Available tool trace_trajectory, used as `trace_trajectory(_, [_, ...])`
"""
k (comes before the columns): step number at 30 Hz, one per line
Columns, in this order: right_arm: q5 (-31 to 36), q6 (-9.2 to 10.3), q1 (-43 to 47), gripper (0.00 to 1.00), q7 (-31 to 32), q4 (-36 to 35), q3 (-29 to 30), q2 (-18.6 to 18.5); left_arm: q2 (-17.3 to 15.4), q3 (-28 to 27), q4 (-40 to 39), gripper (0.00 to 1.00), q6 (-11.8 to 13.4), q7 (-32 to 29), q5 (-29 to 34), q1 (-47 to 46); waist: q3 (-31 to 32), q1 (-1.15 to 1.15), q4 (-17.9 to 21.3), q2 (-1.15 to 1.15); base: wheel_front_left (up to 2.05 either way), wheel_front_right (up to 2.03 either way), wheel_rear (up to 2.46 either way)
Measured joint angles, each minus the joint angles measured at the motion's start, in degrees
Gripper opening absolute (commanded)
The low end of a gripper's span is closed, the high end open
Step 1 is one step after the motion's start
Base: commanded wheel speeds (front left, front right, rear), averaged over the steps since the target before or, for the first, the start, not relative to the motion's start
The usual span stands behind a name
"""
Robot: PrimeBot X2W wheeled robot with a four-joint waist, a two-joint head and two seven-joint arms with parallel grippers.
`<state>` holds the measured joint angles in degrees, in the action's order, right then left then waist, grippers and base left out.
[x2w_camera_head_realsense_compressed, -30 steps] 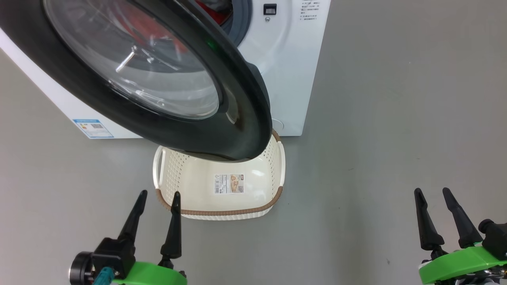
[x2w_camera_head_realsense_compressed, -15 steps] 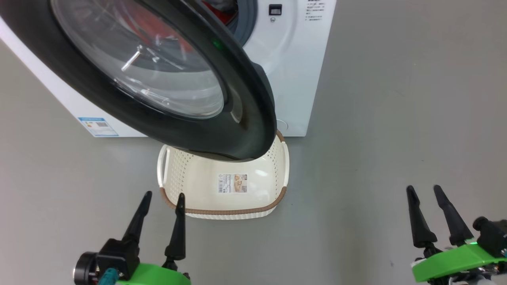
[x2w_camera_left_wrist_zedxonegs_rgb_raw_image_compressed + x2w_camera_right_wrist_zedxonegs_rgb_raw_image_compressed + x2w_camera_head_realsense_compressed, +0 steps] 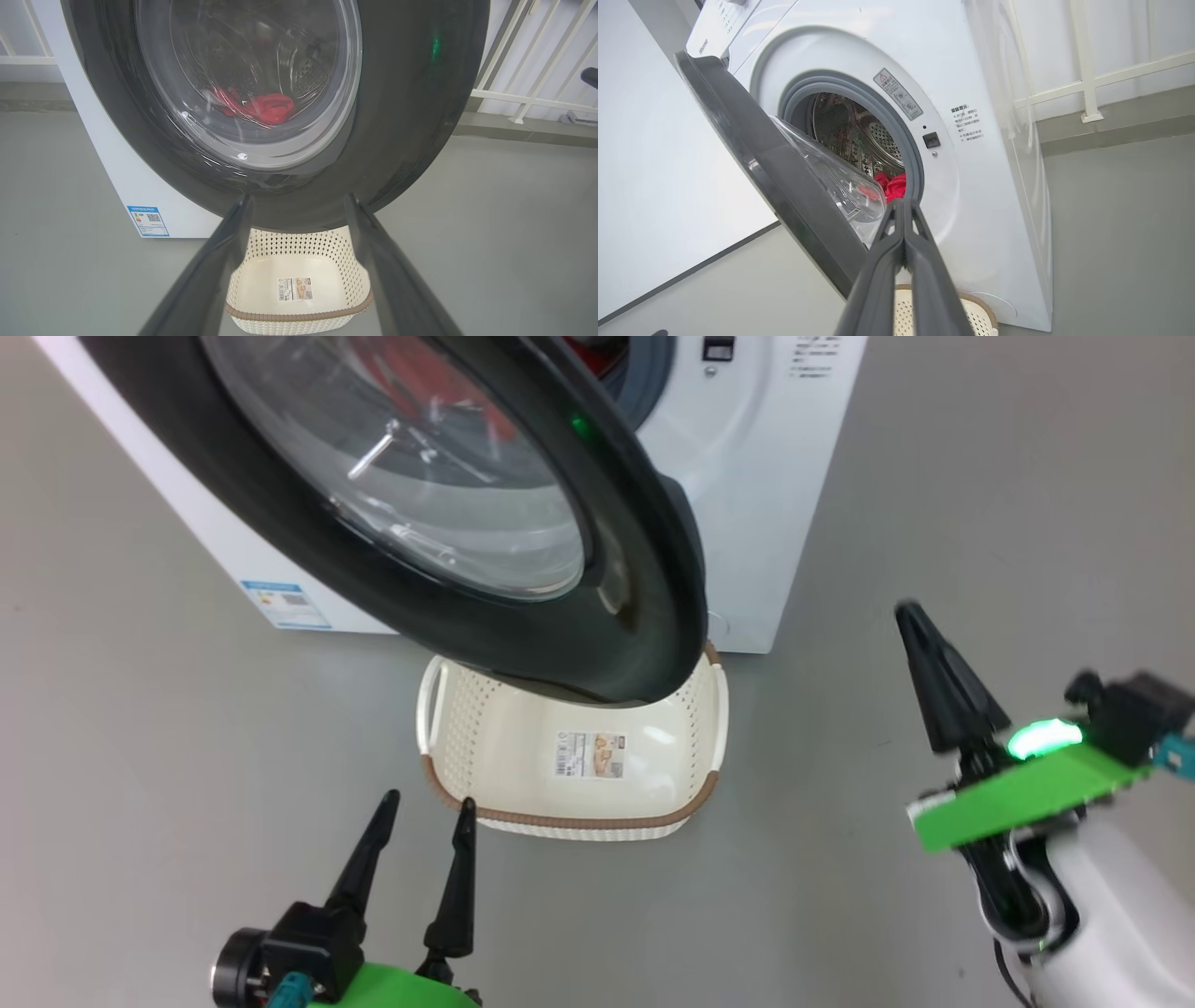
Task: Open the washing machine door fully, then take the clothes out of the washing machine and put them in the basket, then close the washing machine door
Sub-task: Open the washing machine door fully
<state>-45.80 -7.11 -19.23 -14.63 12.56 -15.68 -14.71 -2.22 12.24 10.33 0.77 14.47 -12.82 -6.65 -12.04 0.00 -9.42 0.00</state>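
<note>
Right wrist view is showing the door (image 3: 784, 186) only partly open, so I am holding the right fingers (image 3: 887, 254) pressed together, I reckon as a blunt pusher. My left fingers (image 3: 459, 868) are standing apart. The clothes (image 3: 892, 184) are lying in the washing machine (image 3: 971, 186); the basket (image 3: 569, 821) is sitting on the floor (image 3: 187, 756) under the door.
</note>
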Motion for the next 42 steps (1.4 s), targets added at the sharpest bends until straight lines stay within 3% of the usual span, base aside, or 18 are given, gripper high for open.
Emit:
trace_trajectory(10, [-12.2, 0.0, -14.1, 0.0, 0.0, 3.6, -10.6, -5.7, 0.0, 3.1, -0.7, 1.0, 0.8, 0.0, -1.9, -0.9, -2.4, 0.0, -3.5, 0.0, 0.0, 0.0, 0.0])
trace_trajectory(16, [-25.0, 0.0, -20.4, 0.0, 0.0, 4.3, -19.5, -9.7, 0.0, 4.9, -1.2, 1.0, 1.3, 0.0, -3.0, -2.6, -4.7, 0.0, -5.3, 0.0, 0.0, 0.0, 0.0])
trace_trajectory(20, [-34.2, 0.0, -23.8, 0.0, 3.2, 3.3, -23.9, -11.6, 0.0, 5.8, -1.3, 1.0, 1.7, 0.0, -3.5, -3.1, -6.3, 0.0, -6.3, 0.0, 0.0, 0.0, 0.0])
trace_trajectory(25, [-40.5, 0.0, -26.1, 0.0, 7.3, 2.1, -25.6, -12.9, 0.0, 6.4, -1.5, 1.0, 1.8, 0.0, -4.0, -4.0, -7.4, 0.0, -7.1, 0.0, 0.0, 0.0, 0.0])
trace_trajectory(30, [-44.6, 0.01, -26.6, 0.0, 10.4, 1.4, -25.9, -13.4, 0.0, 6.9, -1.5, 1.0, 1.8, 0.0, -4.5, -5.0, -8.0, 0.0, -8.1, 0.0, 0.0, 0.0, 0.0])
trace_trajectory(42, [-45.4, 0.07, -22.2, 0.0, 14.3, -1.7, -28.5, -11.6, 0.0, 6.9, -1.1, 1.0, 2.3, 0.0, -4.9, -4.1, -4.6, 0.0, -9.9, 0.0, 0.0, 0.0, 0.0])
